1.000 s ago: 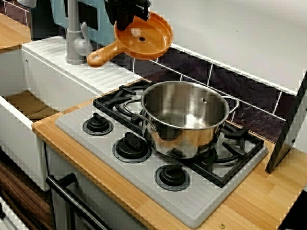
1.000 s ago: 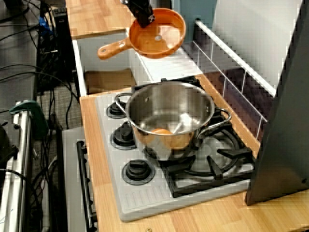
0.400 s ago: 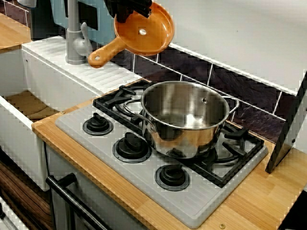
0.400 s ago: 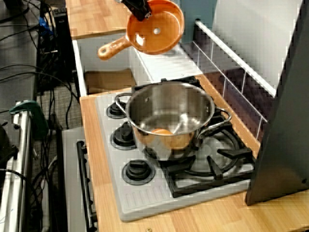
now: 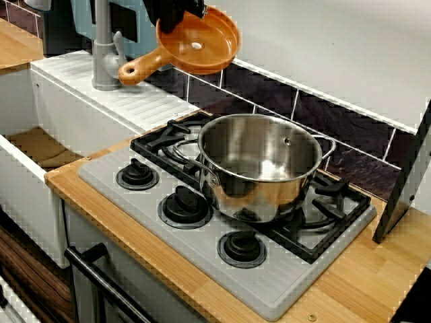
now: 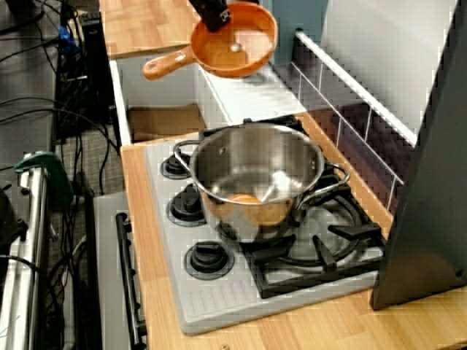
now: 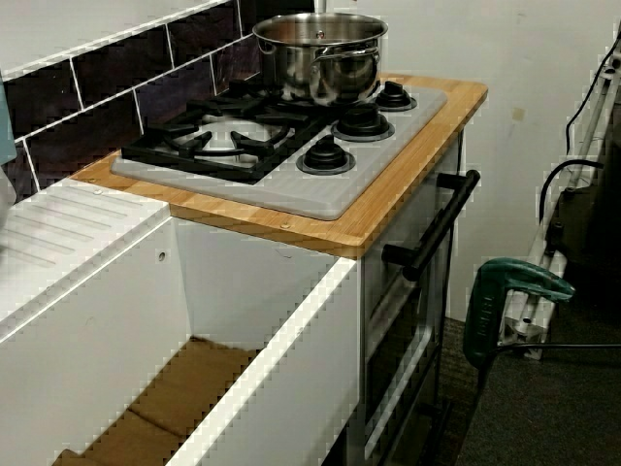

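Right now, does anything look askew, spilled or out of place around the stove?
The orange pan hangs in the air, tilted. The gripper holds it at its rim, and its handle dips toward the grey faucet. The steel pot stands upright on the burner grate. Nothing spilled or damaged shows.
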Controlling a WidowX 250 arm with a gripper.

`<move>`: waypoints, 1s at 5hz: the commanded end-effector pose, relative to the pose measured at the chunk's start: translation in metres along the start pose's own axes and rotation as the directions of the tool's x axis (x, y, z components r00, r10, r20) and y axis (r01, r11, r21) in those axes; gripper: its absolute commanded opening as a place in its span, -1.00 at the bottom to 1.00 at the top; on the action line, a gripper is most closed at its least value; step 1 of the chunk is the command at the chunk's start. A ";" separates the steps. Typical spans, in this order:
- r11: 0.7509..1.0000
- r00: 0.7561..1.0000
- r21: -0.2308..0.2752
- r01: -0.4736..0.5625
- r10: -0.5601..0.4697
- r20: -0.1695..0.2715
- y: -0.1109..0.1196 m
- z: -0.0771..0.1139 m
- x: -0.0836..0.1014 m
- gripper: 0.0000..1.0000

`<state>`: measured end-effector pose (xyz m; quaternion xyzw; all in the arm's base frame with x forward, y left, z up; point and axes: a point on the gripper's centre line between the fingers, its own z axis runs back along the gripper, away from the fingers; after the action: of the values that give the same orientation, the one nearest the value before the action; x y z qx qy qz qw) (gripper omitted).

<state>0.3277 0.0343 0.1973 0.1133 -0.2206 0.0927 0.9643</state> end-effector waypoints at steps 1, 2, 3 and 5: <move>0.995 0.999 -0.103 -0.009 0.004 -0.048 0.016 -0.022 0.009 -1.00; 0.986 0.994 -0.167 -0.011 -0.007 -0.107 0.015 -0.040 0.004 -1.00; 0.977 0.987 -0.214 -0.012 -0.023 -0.160 0.010 -0.056 -0.002 -1.00; 0.980 0.980 -0.200 0.011 -0.050 -0.192 -0.007 -0.086 -0.016 -1.00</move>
<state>0.3488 0.0494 0.1039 0.0077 -0.1115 0.0659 0.9916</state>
